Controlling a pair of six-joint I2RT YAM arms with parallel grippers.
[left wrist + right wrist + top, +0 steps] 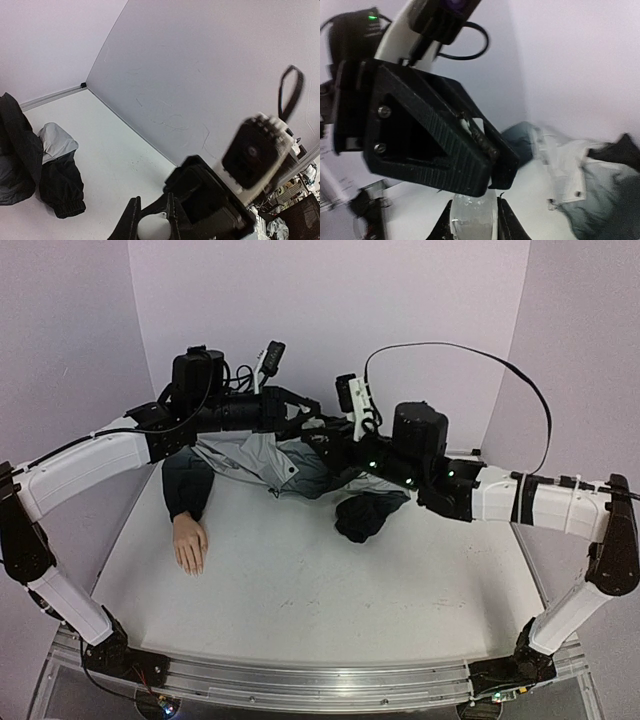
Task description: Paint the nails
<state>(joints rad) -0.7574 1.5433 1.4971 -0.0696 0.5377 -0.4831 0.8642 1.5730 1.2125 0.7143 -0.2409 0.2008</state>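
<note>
The pale mannequin hand (190,543) lies on the table at the left, sticking out of the sleeve of the grey-black jacket (265,455). Its nails are too small to make out. Both grippers meet above the jacket at the back middle, far from the hand. My right gripper (474,218) is shut on a small clear glass bottle (472,225). My left gripper (151,220) is shut on the bottle's white cap (152,229), right above the bottle. In the top view the left gripper (310,424) and the right gripper (336,444) touch tip to tip.
The jacket's other black sleeve (365,516) lies bunched at the table's middle right; it also shows in the left wrist view (62,187). Pale walls enclose the table on the back and both sides. The white table (330,590) spreads in front of the jacket.
</note>
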